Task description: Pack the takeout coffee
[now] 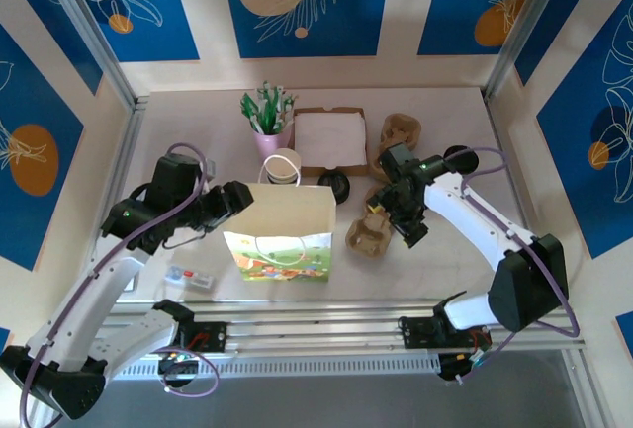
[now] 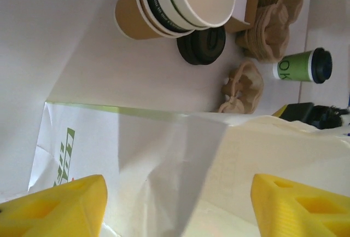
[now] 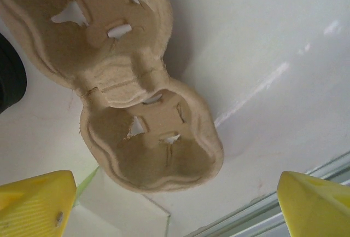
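Right gripper (image 1: pixel 384 213) is hanging with its 2 yellow fingers (image 3: pixel 38 204) spread wide and holding nothing. It is sitting over a single moulded-pulp cup carrier (image 1: pixel 368 238), just right of the white paper bag (image 1: pixel 282 225), which is standing near the middle of the near edge of the table (image 1: pixel 198 122).

The takeout coffee (image 2: pixel 298 67), a small green cup with a black lid, is standing well apart from the bag. It is sitting toward the table's right edge and farther back, just behind the right arm's forearm. From the right gripper it is lying back and to the right, away from the bag. It is appearing upright, with its long axis vertical and its lid on top.

Left gripper (image 1: pixel 235 201) is sitting at the bag's left side with its fingers also wide apart. The bag's paper is lying between them and nothing is being pinched. The bag and the carrier are standing between this gripper and the coffee.

The right arm is looking clearly nearer, so the pick is probably falling to it. That is likely calling for a swing back toward the right edge and a side-on grasp across the cup's upright body.
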Controlling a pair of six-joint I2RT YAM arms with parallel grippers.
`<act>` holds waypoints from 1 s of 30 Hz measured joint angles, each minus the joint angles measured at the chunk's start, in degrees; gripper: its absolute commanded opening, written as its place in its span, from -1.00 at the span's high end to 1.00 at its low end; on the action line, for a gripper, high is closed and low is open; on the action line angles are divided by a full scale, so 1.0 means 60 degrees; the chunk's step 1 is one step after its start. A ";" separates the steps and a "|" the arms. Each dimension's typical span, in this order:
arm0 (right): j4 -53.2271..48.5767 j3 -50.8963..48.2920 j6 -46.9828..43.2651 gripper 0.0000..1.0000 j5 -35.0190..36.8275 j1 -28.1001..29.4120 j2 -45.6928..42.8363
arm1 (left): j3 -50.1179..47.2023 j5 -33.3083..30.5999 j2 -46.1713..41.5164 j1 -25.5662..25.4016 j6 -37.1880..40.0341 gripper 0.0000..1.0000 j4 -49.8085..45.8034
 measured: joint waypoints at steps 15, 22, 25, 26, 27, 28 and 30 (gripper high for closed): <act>0.0477 -0.0576 0.4688 -0.73 0.0222 0.0834 0.0455 | 0.0794 -0.0324 -0.0197 -0.0004 0.1151 -0.60 -0.0594; 0.1140 -0.0535 0.5340 -0.72 0.0113 0.0652 0.1075 | 0.1038 -0.0517 -0.0219 -0.0004 0.1650 -0.62 -0.0900; 0.1497 -0.0535 0.5559 -0.72 0.0051 0.0481 0.1122 | 0.1035 -0.0521 -0.0222 -0.0004 0.1741 -0.62 -0.0958; 0.1588 -0.0535 0.5617 -0.72 0.0025 0.0441 0.1166 | 0.1035 -0.0525 -0.0222 -0.0004 0.1792 -0.62 -0.0976; 0.1657 -0.0535 0.5679 -0.72 0.0022 0.0404 0.1228 | 0.1035 -0.0539 -0.0222 -0.0004 0.1851 -0.62 -0.1002; 0.1690 -0.0528 0.5708 -0.72 0.0022 0.0386 0.1286 | 0.1031 -0.0546 -0.0222 -0.0004 0.1876 -0.62 -0.1009; 0.1727 -0.0506 0.5803 -0.72 -0.0004 0.0328 0.1504 | 0.1009 -0.0546 -0.0226 -0.0004 0.1945 -0.62 -0.1020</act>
